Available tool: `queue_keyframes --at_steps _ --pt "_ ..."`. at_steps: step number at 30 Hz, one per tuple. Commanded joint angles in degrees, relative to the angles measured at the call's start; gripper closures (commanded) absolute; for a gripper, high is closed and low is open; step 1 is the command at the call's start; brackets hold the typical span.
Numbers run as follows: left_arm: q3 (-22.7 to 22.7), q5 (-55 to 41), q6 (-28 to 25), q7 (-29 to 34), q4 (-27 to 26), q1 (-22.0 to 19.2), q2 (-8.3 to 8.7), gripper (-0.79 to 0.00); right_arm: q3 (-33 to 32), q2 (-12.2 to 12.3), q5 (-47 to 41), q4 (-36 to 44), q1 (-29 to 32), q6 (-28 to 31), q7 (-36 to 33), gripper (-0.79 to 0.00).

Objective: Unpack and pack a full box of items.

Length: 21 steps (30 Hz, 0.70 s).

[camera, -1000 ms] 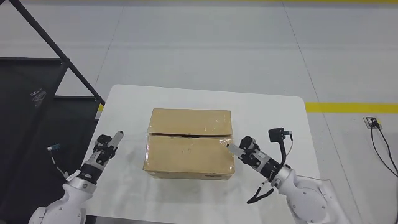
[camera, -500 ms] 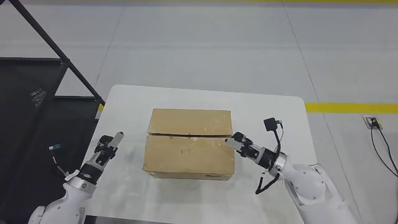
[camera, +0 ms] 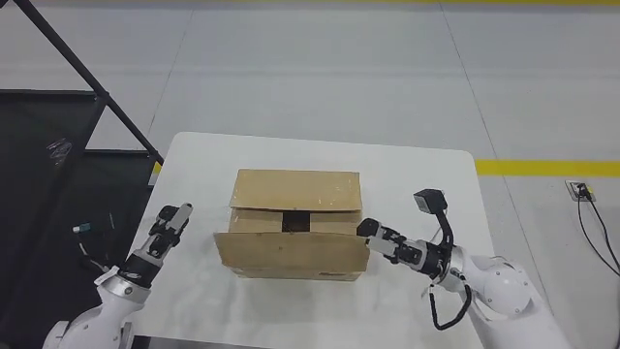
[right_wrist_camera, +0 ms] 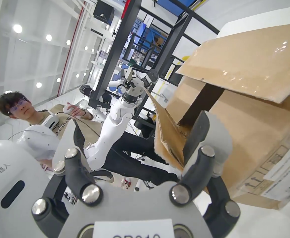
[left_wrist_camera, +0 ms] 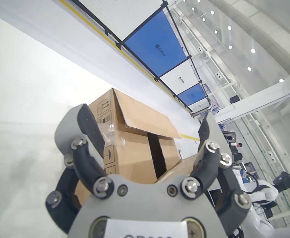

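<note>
A brown cardboard box [camera: 295, 189] stands mid-table. Its near top flap [camera: 291, 248] is folded outward toward me, leaving a dark gap [camera: 295, 220] under the far flap, which lies flat. My right gripper [camera: 366, 228] is at the near flap's right corner. In the right wrist view it [right_wrist_camera: 138, 122] is open, and the flap's torn edge [right_wrist_camera: 164, 130] lies against one finger [right_wrist_camera: 197, 130]. My left gripper [camera: 172, 218] is open, off the box's left side. In its own view it [left_wrist_camera: 145, 115] points at the box [left_wrist_camera: 135, 134] with nothing between its fingers.
The white table [camera: 417, 174] has bare room on both sides of the box and behind it. A black metal frame [camera: 58, 155] with dark panels stands beside the table's left edge.
The near top flap, flat one second ago, has swung up and outward toward me, with my right gripper at its right corner. The left arm has begun to move.
</note>
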<state>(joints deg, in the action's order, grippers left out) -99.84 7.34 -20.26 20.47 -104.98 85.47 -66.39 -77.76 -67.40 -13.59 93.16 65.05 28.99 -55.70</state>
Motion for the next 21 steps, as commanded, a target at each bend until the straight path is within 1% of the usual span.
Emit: queue_keyframes --at_steps 1,7,15,21 --pt "-0.2 -1.9 -1.0 1.8 -0.3 0.1 0.1 -0.785 -0.2 0.2 -0.9 0.8 0.5 0.4 -1.5 -0.785" --pt "-0.3 -5.5 -4.7 7.5 -1.1 0.8 0.48 -0.785 -0.3 0.8 -1.3 2.4 2.1 1.0 -5.2 -0.785" --pt "1.4 -5.0 -9.0 16.3 -1.8 1.3 1.18 -0.785 1.2 1.6 1.7 3.4 3.4 0.8 -10.5 -0.785" --pt "2.5 -4.3 -11.9 23.0 -1.9 1.5 1.83 -0.785 2.6 2.0 3.8 3.4 3.8 0.3 -11.8 -0.785"
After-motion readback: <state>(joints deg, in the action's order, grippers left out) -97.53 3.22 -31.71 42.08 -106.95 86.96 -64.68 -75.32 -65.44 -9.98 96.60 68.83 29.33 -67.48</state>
